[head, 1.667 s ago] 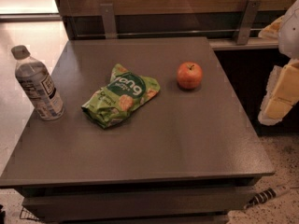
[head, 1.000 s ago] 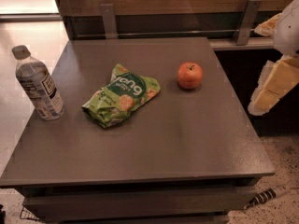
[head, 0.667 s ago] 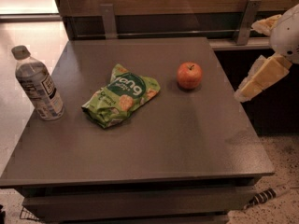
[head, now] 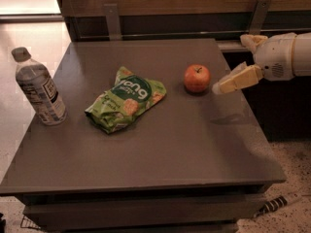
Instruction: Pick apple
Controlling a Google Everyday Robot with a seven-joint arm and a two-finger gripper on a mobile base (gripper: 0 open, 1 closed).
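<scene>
Dark wood panelling backs a grey desk (head: 146, 154). Over its right edge, toward the far right corner, the gripper (head: 231, 64) reaches in from the right, low above the top. It grasps nothing. Its two cream fingers (head: 238, 80) stand spread, the lower one pointing left, the upper one back near the far edge. The apple (head: 197, 78) sits stem up in the far half of the desk, near the right edge, just beside the lower fingertip and apart from it.

I judge the step in hand to be the approach, with the grasp not yet made. The next move calls for bringing the spread fingers to either side of the apple and closing gently, since a round fruit may roll if one finger nudges it first.

Farther left, near the middle, lies a green snack bag (head: 126, 99), and a water bottle (head: 38, 88) stands by the left edge.
</scene>
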